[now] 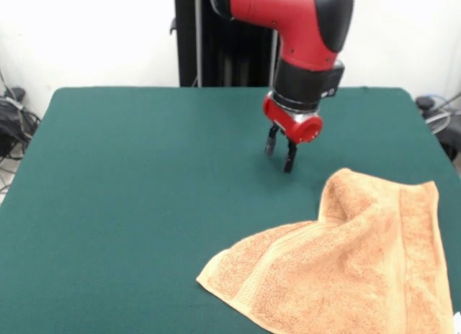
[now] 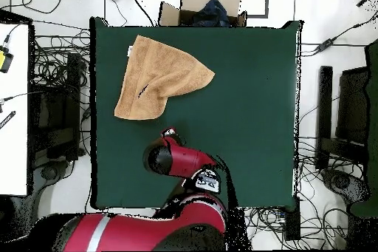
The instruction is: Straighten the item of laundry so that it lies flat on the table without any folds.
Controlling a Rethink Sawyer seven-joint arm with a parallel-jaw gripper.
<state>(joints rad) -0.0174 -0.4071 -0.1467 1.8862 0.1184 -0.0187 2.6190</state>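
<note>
Claw hangs empty, fingers wide open, above the green bench beside the rumpled towel, so next comes gripping a folded corner to spread it.

A dark green table carries one thing, an orange-tan towel. The towel lies rumpled near one corner of the table, one side folded up into a hump.
</note>
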